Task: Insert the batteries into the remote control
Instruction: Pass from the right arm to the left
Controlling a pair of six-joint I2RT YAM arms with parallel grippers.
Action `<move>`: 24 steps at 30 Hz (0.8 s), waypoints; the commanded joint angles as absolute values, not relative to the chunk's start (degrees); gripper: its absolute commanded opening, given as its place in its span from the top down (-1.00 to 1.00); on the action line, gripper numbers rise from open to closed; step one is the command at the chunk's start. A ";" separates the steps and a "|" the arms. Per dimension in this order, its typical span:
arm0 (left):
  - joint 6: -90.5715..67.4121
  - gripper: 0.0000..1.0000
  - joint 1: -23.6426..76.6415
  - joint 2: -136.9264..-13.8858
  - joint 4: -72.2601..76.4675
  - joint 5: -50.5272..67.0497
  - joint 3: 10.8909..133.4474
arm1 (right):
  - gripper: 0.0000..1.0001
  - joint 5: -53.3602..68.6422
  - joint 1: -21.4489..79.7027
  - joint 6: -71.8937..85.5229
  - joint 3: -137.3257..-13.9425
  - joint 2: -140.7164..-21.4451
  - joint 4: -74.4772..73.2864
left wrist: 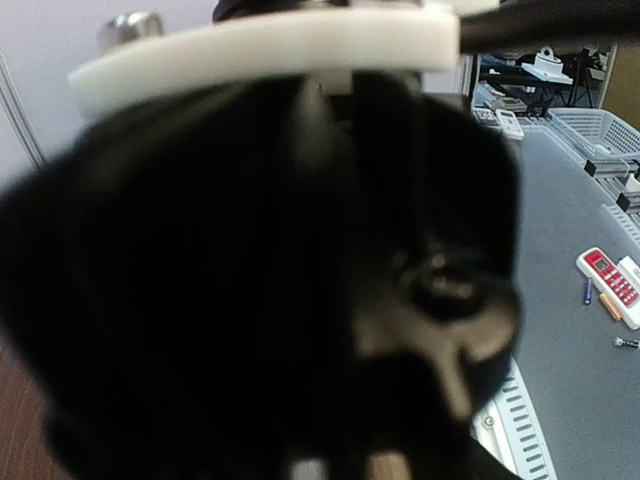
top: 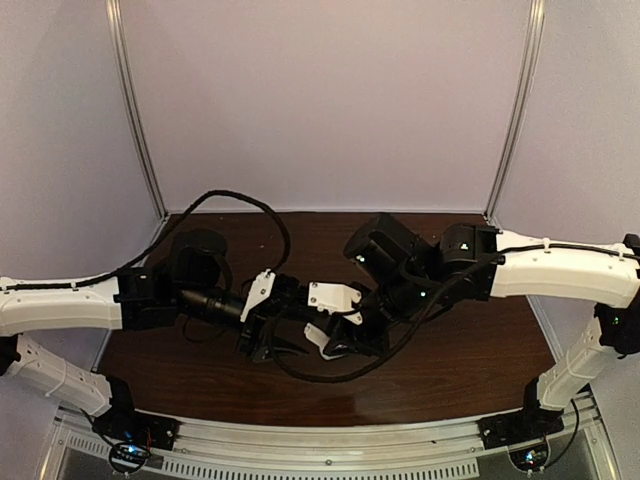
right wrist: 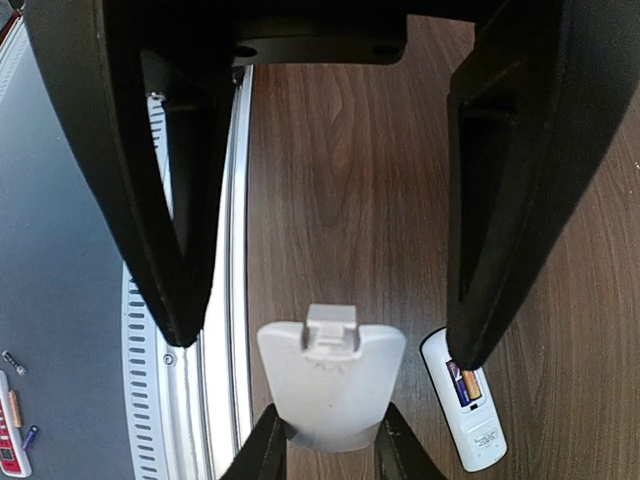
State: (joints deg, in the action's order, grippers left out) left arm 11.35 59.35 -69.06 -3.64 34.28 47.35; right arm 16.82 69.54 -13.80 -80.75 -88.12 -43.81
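The right fingers (right wrist: 190, 250) are closed on something above the table (right wrist: 340, 150). The remote control (right wrist: 466, 400) is lying there, bay up, a battery (right wrist: 458, 381) seated inside. Left fingers' spread: wide. A white cover (right wrist: 330, 385) is showing between the right fingers.

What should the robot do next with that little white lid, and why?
Probably move the white cover over to the remote. Two black fingertips pinch the cover, and the remote lies on the table with its bay open and a battery showing inside. A finger hides part of the bay, so check it's full first.
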 commanded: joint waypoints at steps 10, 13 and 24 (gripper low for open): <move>12.31 0.08 59.83 -70.07 1.46 35.60 49.75 | 0.76 15.63 70.38 -14.68 -82.03 -89.41 -44.73; 12.24 0.13 59.85 -70.19 1.06 35.40 49.43 | 0.76 15.46 70.35 -14.56 -81.88 -89.06 -44.49; 12.13 0.14 59.85 -70.70 -1.80 35.09 49.97 | 0.76 15.29 70.34 -14.56 -81.59 -88.73 -44.45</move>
State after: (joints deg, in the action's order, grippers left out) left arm 11.88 59.48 -70.15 -1.52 34.72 48.45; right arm 16.62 69.91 -14.04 -80.75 -89.19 -44.05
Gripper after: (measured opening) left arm 0.446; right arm 0.285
